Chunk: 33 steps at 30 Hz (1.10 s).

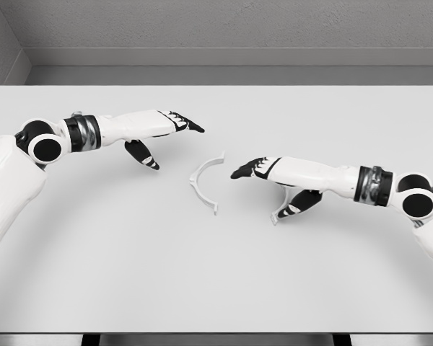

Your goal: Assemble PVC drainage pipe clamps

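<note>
Looking down from the head view, a big white table (216,274) fills nearly the whole frame, with grey wall along the top edge. A white C-shaped clamp half (204,181) lies flat just left of the middle, its open side facing right, and neither hand touches it.

The left hand (166,128) reaches in from the left edge toward the upper middle, fingers stretched out flat and loose, the dark fingertips (193,126) pointing right, thumb hanging down below the palm. It holds nothing and sits up and to the left of the clamp half, apart from it.

The right hand (270,176) comes in from the right edge at mid height, fingers also straight and relaxed, tips pointing left at the clamp half's open side, close by but with a gap. Its thumb droops downward, and right under it there's a second white clamp piece (280,211) on the table, mostly hidden by the hand. I can't tell if the thumb actually touches it.
</note>
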Each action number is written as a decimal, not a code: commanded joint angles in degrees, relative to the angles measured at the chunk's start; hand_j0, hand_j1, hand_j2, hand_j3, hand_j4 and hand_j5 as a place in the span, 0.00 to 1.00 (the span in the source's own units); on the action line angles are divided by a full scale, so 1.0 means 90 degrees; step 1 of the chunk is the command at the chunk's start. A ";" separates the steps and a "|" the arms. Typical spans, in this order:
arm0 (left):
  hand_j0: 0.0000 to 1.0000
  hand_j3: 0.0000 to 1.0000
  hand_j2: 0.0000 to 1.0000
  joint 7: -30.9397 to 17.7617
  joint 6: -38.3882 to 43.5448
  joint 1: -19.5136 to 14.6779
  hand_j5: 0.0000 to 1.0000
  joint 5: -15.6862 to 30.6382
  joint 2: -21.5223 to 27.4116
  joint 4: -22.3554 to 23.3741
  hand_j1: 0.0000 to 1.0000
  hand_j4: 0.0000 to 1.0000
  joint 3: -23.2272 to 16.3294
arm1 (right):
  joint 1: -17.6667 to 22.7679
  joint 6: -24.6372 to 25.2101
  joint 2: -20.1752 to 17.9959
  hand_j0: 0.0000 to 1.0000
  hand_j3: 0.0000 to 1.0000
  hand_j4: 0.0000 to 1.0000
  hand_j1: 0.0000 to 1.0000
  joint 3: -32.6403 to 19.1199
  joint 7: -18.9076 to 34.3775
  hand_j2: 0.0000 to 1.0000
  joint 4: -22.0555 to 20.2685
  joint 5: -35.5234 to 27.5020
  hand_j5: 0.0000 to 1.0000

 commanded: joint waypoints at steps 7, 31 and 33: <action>1.00 1.00 1.00 0.0003 0.0017 0.0010 1.00 0.0044 0.0002 -0.0002 1.00 1.00 0.0026 | -0.0039 0.0017 0.0069 1.00 1.00 1.00 1.00 -0.0002 -0.0003 1.00 0.0289 0.0174 1.00; 1.00 1.00 1.00 0.0003 0.0017 0.0010 1.00 0.0054 0.0051 0.0008 1.00 1.00 0.0026 | -0.0420 0.0017 0.0743 1.00 1.00 1.00 1.00 0.0417 -0.0003 1.00 0.0533 0.0193 1.00; 1.00 1.00 1.00 0.0003 0.0017 0.0010 1.00 0.0054 0.0051 0.0008 1.00 1.00 0.0026 | -0.0469 0.0017 0.0773 1.00 1.00 1.00 1.00 0.0417 -0.0003 1.00 0.0533 0.0193 1.00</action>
